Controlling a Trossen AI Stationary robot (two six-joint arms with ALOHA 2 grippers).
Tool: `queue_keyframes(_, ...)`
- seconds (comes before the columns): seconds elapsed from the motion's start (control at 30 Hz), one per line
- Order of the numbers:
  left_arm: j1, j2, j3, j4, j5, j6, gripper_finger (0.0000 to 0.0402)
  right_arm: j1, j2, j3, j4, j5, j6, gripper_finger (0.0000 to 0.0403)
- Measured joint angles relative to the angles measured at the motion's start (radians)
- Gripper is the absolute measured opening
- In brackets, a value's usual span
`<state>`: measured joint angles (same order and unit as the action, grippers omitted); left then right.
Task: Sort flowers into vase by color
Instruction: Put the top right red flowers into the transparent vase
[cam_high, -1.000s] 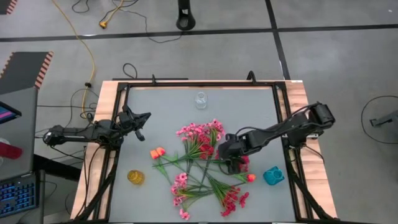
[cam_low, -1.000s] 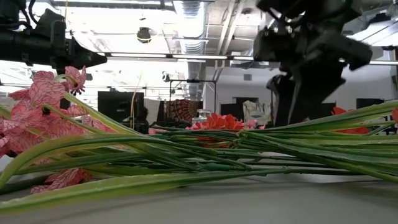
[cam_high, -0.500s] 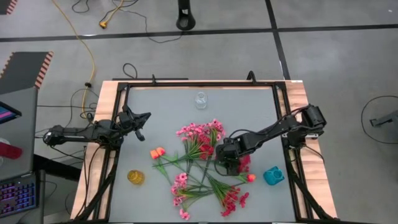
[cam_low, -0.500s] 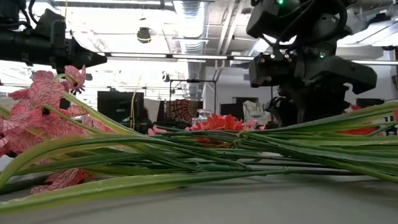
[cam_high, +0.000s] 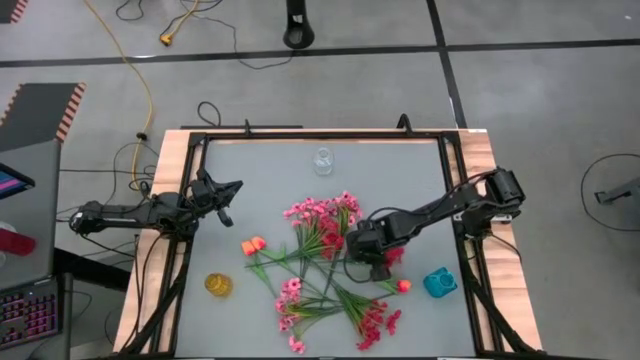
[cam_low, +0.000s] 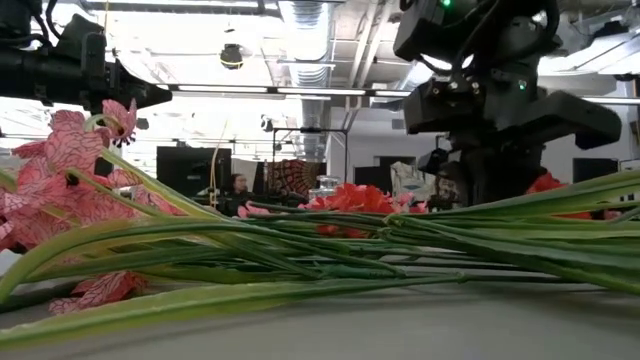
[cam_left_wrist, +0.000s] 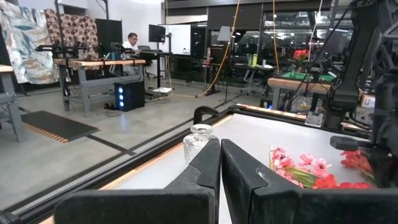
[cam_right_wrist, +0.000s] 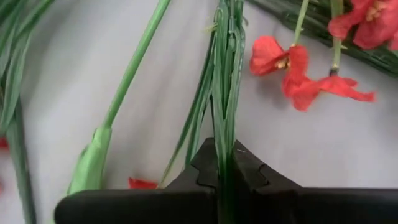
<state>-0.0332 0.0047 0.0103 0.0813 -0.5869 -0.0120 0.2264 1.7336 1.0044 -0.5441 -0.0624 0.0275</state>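
A green stem (cam_right_wrist: 225, 93) is pinched by the right pincer (cam_high: 368, 262) amid the flowers (cam_high: 325, 265) heaped on the tabletop (cam_high: 270, 180), toward its right edge. The pick-up step appears to be in hand. Next, a lift clear of the tangle seems called for, then a carry to a vase (cam_high: 322, 160) near the far edge. The left pincer (cam_high: 222, 200), pressed together, waits at the left edge.
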Motion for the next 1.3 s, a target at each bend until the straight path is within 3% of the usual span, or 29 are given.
queue_keyframes(0.27,0.0,0.0,0.0,0.0,0.0,0.0,0.0,-0.015,-0.001,0.132,-0.248,0.011,-0.099,0.0058)
queue_keyframes(0.4,0.0,0.0,0.0,0.0,0.0,-0.008,0.0,-0.028,-0.001,0.203,-0.336,0.031,-0.17,0.0048)
queue_keyframes(0.7,0.0,0.0,0.0,0.003,0.0,-0.135,0.0,-0.064,-0.001,0.378,-0.507,0.213,-0.465,0.0049)
queue_keyframes(0.87,0.0,0.0,0.0,0.071,0.051,-0.264,0.0004,-0.084,-0.002,0.435,-0.464,0.457,-0.744,0.0051)
queue_keyframes(1.0,0.0,0.002,0.0,0.121,0.086,-0.34,0.0029,-0.106,-0.002,0.441,-0.332,0.626,-0.974,0.0052)
queue_keyframes(1.1,0.0,0.008,0.0,0.141,0.07,-0.376,0.0061,-0.125,-0.002,0.441,-0.236,0.679,-1.124,0.0053)
queue_keyframes(1.3,0.0,0.1,0.0,0.295,0.052,-0.419,0.0122,-0.157,-0.002,0.441,-0.024,0.683,-1.359,0.0053)
